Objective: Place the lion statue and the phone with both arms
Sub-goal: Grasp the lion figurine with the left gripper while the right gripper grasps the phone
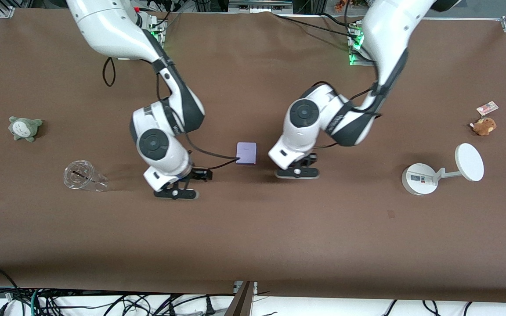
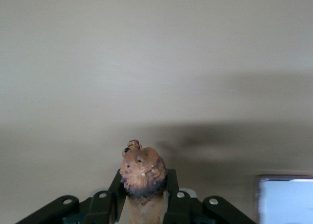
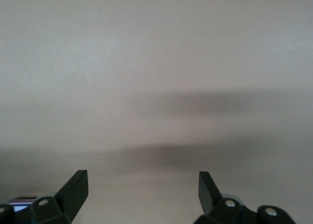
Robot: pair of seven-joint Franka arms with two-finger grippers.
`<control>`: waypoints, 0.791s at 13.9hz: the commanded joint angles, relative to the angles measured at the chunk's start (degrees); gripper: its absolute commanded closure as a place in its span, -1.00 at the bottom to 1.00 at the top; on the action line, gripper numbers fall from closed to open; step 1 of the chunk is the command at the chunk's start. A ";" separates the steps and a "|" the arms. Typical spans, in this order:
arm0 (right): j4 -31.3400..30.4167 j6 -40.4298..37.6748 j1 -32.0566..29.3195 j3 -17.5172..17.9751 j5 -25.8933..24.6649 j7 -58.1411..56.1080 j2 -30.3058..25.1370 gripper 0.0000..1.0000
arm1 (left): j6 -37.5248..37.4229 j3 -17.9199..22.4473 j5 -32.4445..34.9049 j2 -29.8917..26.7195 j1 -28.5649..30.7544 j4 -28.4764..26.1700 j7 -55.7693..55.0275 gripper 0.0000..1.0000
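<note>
My left gripper (image 1: 297, 172) is low over the middle of the table, beside the phone (image 1: 246, 153), toward the left arm's end. In the left wrist view the gripper (image 2: 144, 185) is shut on the lion statue (image 2: 143, 168), an orange-brown figurine whose dark-maned head sticks out past the fingertips. The gripper hides the lion in the front view. The phone is a flat pale-lavender rectangle lying on the table between the two grippers; its corner shows in the left wrist view (image 2: 286, 199). My right gripper (image 1: 176, 193) is low over the table beside the phone, toward the right arm's end. Its fingers are open and empty (image 3: 142, 182).
A clear cup (image 1: 84, 176) stands upright and a grey-green plush (image 1: 24, 127) sits toward the right arm's end. A white stand with round base and disc (image 1: 442, 170) and a brown plush with a tag (image 1: 484, 126) are toward the left arm's end.
</note>
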 commanded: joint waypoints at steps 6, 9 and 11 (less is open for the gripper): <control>1.21 7.46 12.36 -0.42 0.40 13.70 5.71 -1.00 | -4.75 -0.30 1.60 -3.03 17.75 -2.17 15.26 0.73; 1.21 9.85 14.40 -0.42 0.05 16.27 7.39 -1.00 | -2.57 -0.30 1.78 -0.04 21.98 -2.26 20.88 0.73; 1.21 9.85 14.66 -0.42 -0.13 16.01 7.66 -1.00 | 1.81 -0.21 1.78 0.14 23.39 -4.88 22.39 0.73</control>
